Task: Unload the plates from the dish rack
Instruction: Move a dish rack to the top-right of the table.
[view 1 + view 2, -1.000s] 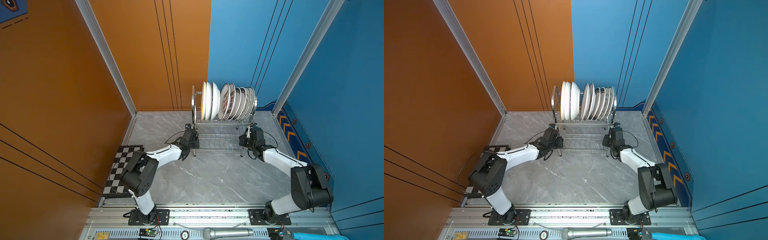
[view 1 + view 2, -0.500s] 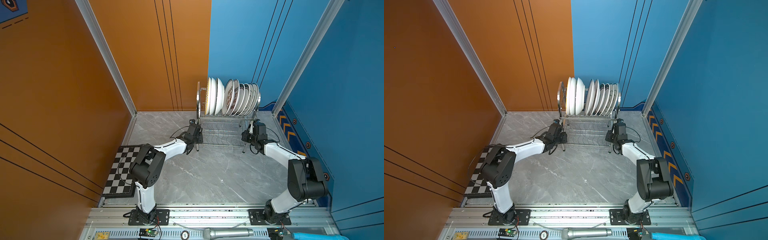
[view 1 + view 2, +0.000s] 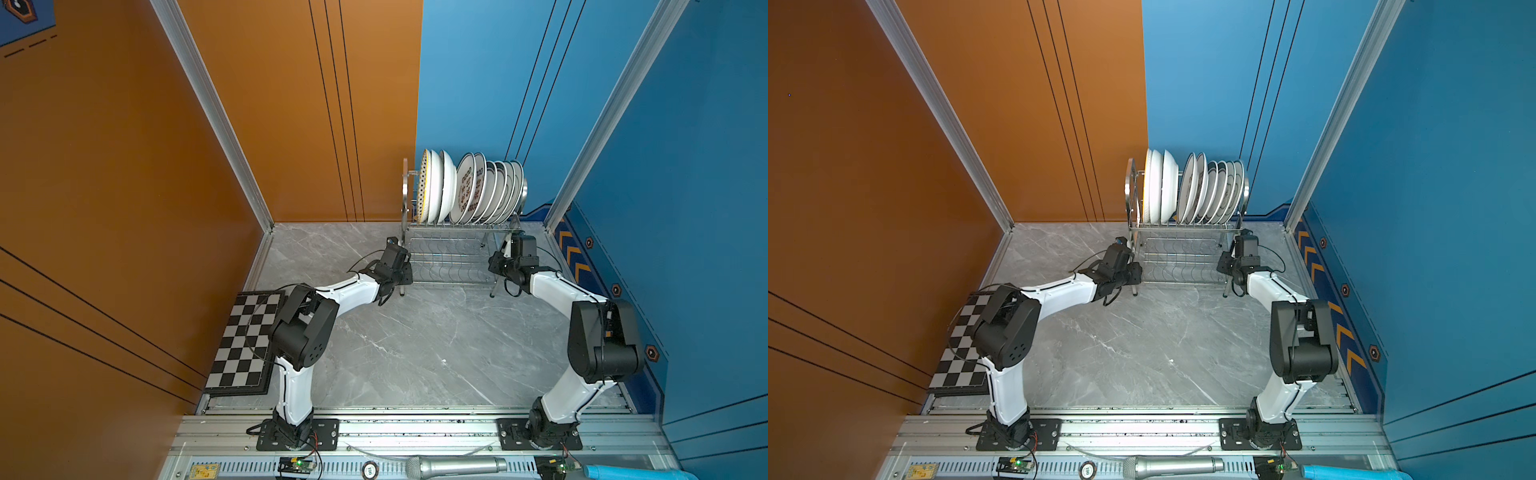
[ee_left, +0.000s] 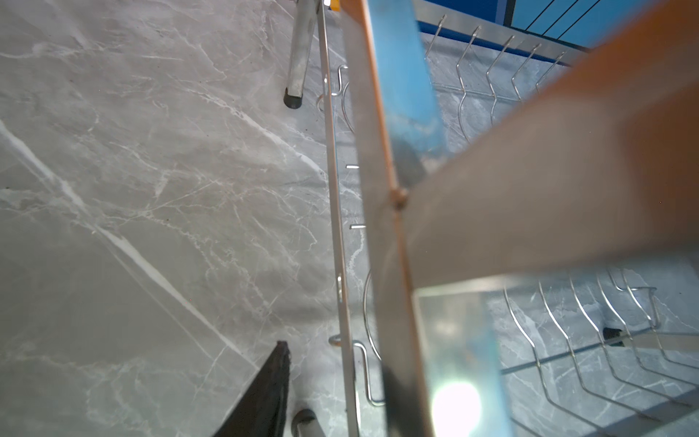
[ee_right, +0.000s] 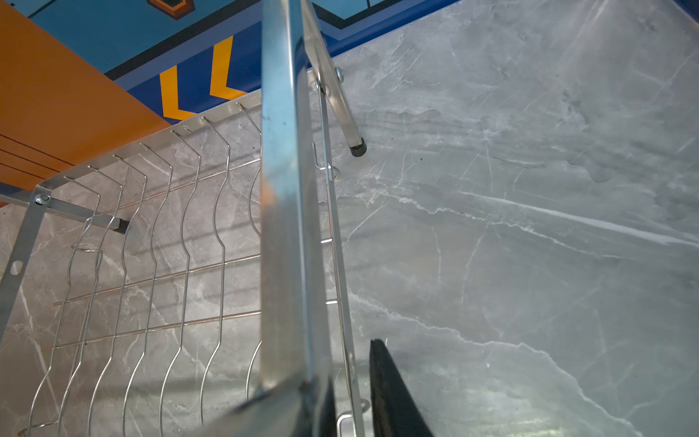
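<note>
**Rack pushed back to the wall, no plate unloaded**

The plates point(image 3: 469, 187) stand on edge in the top tier of the dish rack point(image 3: 457, 249). Over the last second the rack slid toward 1 to 2 o'clock on the table point(image 3: 415, 345) and now sits by the far wall. The left end effector point(image 3: 400, 266) at the rack's 9 o'clock end and the right end effector point(image 3: 500, 261) at its 3 o'clock end each pinch the end frame. Judgement: this was repositioning only, and unloading has yet to start.

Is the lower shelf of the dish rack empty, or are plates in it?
Empty. The lower shelf shows only bare wires; all plates stand on edge in the upper tier.
</note>
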